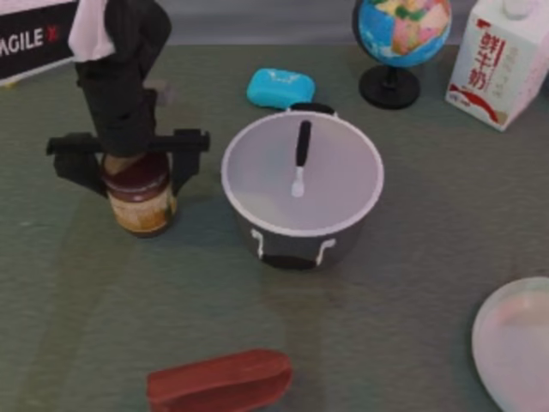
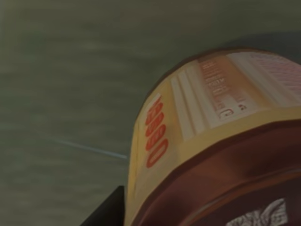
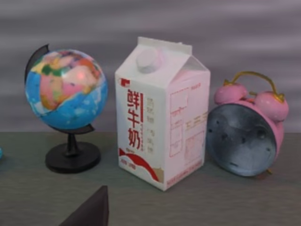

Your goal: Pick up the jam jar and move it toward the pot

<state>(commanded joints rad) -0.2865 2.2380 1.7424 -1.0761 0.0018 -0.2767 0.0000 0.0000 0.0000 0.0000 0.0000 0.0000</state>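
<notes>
The jam jar (image 1: 140,196) stands at the table's left, with a brown lid, dark contents and a yellow-orange label. My left gripper (image 1: 133,167) comes down over its lid, a finger pressed to each side, shut on the jar. In the left wrist view the jam jar (image 2: 211,141) fills the lower right of the picture. The pot (image 1: 302,184) sits just right of the jar, dark grey with a white rim and a pale lid with a black-and-white handle. My right arm is out of the top view; a dark part of the right gripper (image 3: 91,212) shows in its wrist view.
A flat red oblong object (image 1: 220,380) lies near the front edge. A blue soap (image 1: 280,87) sits behind the pot. A globe (image 1: 400,43) and a milk carton (image 1: 499,60) stand at the back right, beside a pink alarm clock (image 3: 247,132). A white plate (image 1: 515,343) sits front right.
</notes>
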